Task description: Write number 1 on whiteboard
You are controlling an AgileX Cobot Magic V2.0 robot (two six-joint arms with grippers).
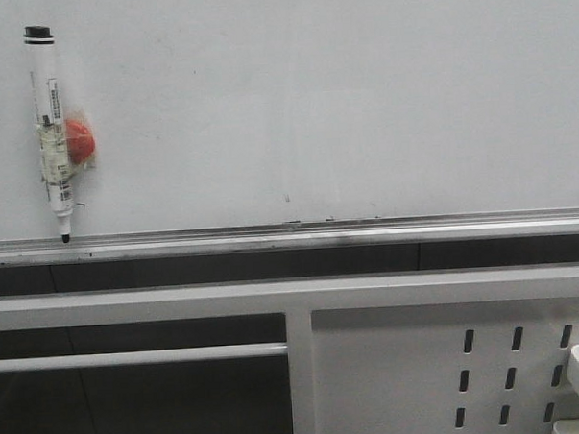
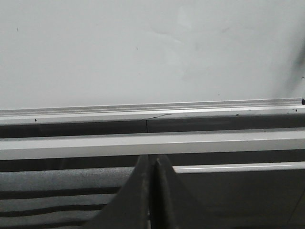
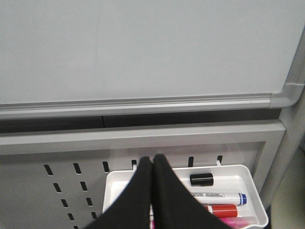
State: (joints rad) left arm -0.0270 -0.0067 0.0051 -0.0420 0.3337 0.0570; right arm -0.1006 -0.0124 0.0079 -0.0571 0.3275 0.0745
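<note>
At the left end of the whiteboard (image 1: 342, 99), a marker pen (image 1: 50, 131) stands nearly upright with its black cap at the top and its dark tip touching the silver tray rail (image 1: 300, 234); a small red object (image 1: 79, 142) sits against the pen's right side, under what looks like clear tape. The board itself is glossy, plain white and faintly smudged, with a few tiny dark specks low near its middle. No drawn stroke of the number 1 shows on it in any view. Below the rail run a dark gap, then a pale grey crossbar (image 1: 274, 296), and further right a white slotted metal panel (image 1: 450, 364).

In the left wrist view, the left hand (image 2: 151, 164) is clenched, its two dark fingers pressed together with nothing between them, pointing toward the rail and board.

In the right wrist view, the right hand (image 3: 152, 164) is likewise clenched and empty. Just beyond it, a white tray (image 3: 238, 171) hangs on the slotted panel, holding a black cap (image 3: 201, 179), a blue-capped marker (image 3: 219, 196), a red marker (image 3: 220, 210) and a pink one (image 3: 228, 222). The board's rounded grey lower right corner (image 3: 286, 98) appears there too.
</note>
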